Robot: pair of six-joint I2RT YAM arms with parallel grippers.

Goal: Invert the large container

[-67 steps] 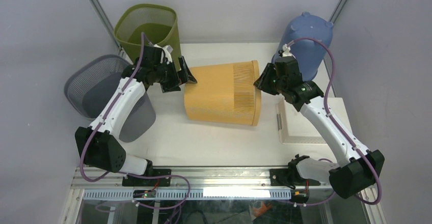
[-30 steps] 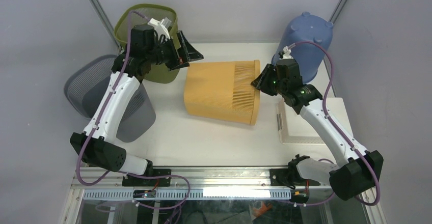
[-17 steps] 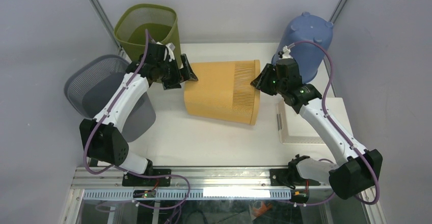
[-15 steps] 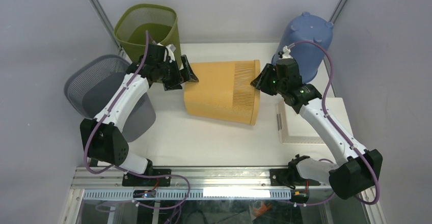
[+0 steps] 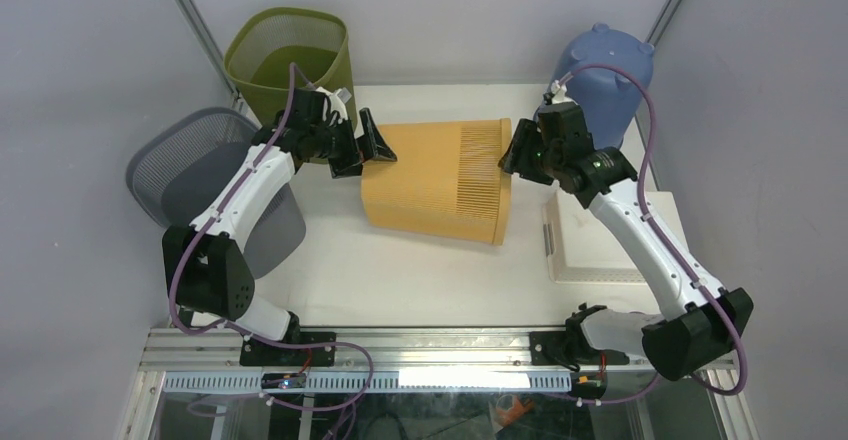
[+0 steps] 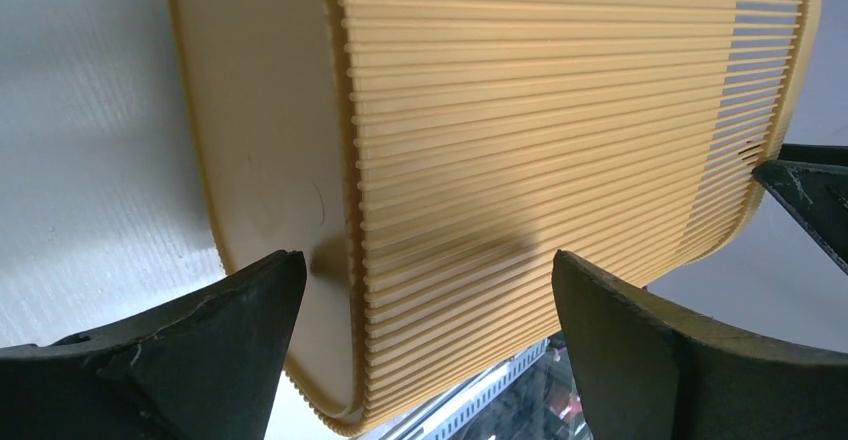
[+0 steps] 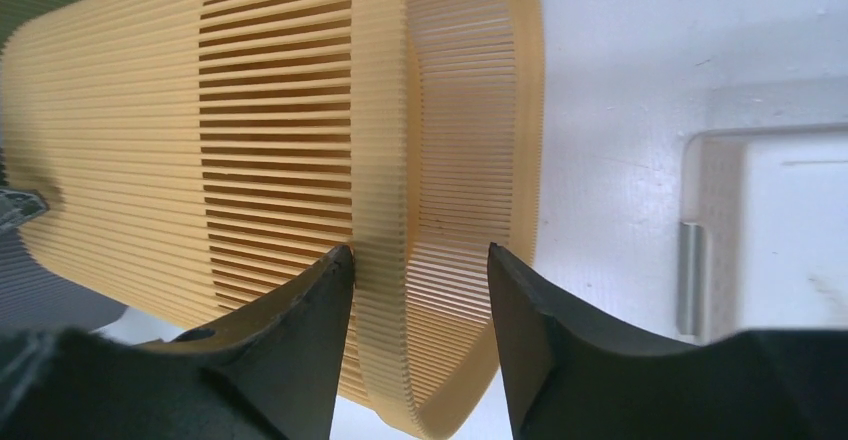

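1. large container [image 5: 435, 185]: on its side on the table [image 5: 400, 270], rim toward the right arm.
2. left claw [image 5: 365, 155]: released, spread wide, straddling its base edge.
3. right claw [image 5: 513, 150]: astride its rim; grip cannot be told.
4. handling, judged: clench both ends, then rotate the rim downward.

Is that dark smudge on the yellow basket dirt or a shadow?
Left wrist view: it looks like a soft-edged shadow, lying on the yellow basket between the fingers of the open left gripper. Right wrist view: a similar dark patch at the basket's far end, beside that gripper's tip. Top view: the light is even, and shadows on the table are faint.
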